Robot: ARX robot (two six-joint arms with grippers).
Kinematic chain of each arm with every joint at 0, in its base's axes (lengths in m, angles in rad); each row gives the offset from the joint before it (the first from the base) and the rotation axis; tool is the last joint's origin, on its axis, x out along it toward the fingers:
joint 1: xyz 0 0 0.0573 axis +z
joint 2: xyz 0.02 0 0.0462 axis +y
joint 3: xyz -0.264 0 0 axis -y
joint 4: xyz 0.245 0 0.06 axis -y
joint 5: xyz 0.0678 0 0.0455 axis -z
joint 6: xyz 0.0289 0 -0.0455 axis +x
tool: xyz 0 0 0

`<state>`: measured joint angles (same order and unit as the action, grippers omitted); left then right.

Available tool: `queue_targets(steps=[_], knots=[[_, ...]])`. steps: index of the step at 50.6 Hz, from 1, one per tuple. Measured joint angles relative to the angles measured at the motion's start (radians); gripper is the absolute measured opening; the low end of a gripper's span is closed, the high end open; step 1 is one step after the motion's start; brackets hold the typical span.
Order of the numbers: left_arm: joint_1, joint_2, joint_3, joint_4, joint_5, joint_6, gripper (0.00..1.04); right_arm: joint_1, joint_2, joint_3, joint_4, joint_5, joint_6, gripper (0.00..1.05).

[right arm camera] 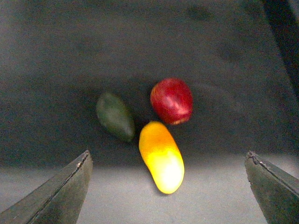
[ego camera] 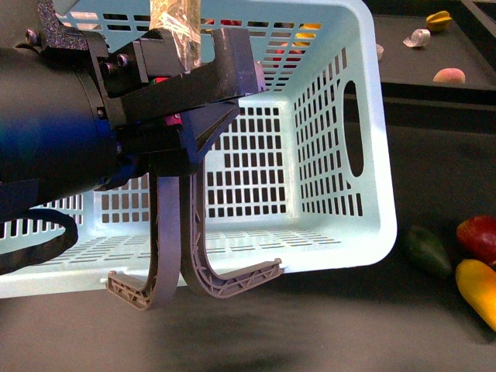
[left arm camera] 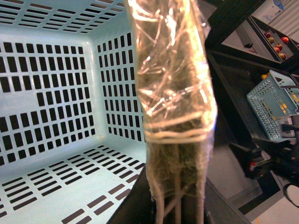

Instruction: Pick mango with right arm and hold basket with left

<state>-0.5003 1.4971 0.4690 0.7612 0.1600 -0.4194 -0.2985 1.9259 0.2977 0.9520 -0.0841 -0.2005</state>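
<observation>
The turquoise basket (ego camera: 325,155) fills the front view, its open side tipped toward the camera and my left gripper's two grey-brown fingers (ego camera: 167,256) hanging down. My left gripper (ego camera: 194,85) is shut on the basket's taped handle. In the left wrist view the basket's slotted inside (left arm camera: 56,93) shows beside a tape-wrapped strip (left arm camera: 173,84) that rises from my left gripper (left arm camera: 175,207). The yellow-orange mango (right arm camera: 161,156) lies on the dark table under my open right gripper (right arm camera: 167,154), apart from both fingers (right arm camera: 65,191). It also shows at the front view's right edge (ego camera: 477,291).
A dark green fruit (right arm camera: 115,116) and a red fruit (right arm camera: 172,100) lie right beside the mango, both also in the front view (ego camera: 426,250), (ego camera: 479,236). Small objects (ego camera: 439,21) sit on a far shelf. A second turquoise basket (left arm camera: 273,105) stands farther off.
</observation>
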Motion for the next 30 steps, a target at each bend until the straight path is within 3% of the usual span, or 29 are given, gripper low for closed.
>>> queue_targets(steps=[13,30], knots=[[0.0,0.0,0.0,0.0,0.003,0.0,0.07,-0.013,0.387,0.24,-0.049,0.042,-0.018,0.97],[0.0,0.0,0.0,0.001,0.0,0.0,0.07,0.008,0.566,0.441,-0.158,0.087,0.013,0.97]])
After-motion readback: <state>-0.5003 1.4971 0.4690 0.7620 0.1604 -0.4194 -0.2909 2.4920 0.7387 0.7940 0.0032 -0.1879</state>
